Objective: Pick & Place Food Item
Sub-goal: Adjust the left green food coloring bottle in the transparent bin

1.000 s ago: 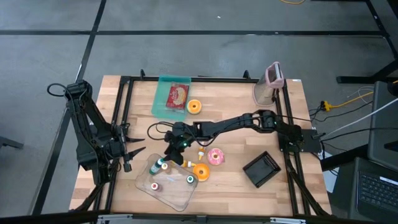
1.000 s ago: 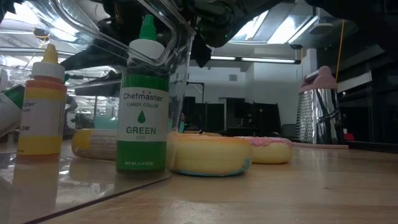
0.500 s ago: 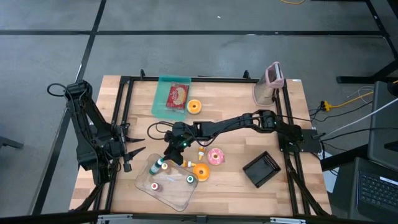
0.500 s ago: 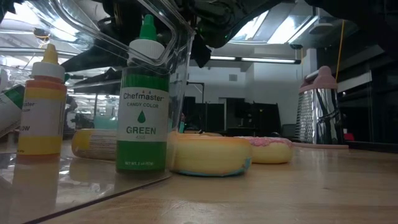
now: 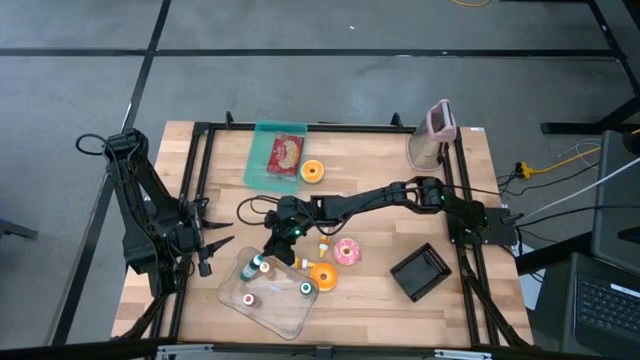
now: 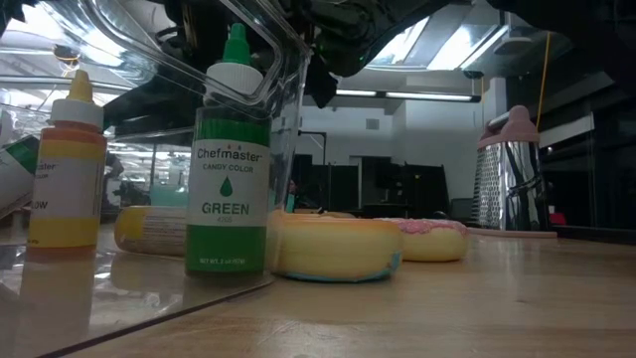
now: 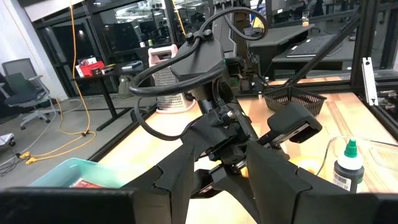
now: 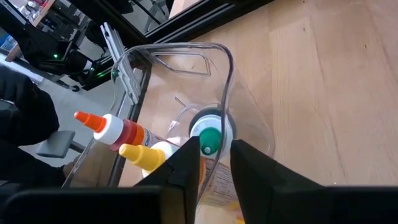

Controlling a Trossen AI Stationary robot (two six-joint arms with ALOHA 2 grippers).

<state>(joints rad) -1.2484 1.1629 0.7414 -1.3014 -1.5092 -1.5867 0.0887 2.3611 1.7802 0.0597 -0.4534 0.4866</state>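
The right gripper (image 8: 216, 152) has been narrowing its fingers around the rim of the clear tray (image 8: 227, 68) on the bench; whether the grasp is firm, I cannot tell. The left gripper (image 5: 205, 245) waits, fingers apart.

Wooden table (image 5: 380, 300), clear glossy plastic container (image 5: 285, 318)

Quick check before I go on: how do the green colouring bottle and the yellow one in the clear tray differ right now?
The green bottle stands upright; the yellow bottle does too, beside an orange-capped one. The right gripper has its fingers either side of the clear tray's rim; the yellow bottle is untouched. The green bottle is dark with a white collar, the yellow bottle yellow-capped. Both sit in the clear tray.
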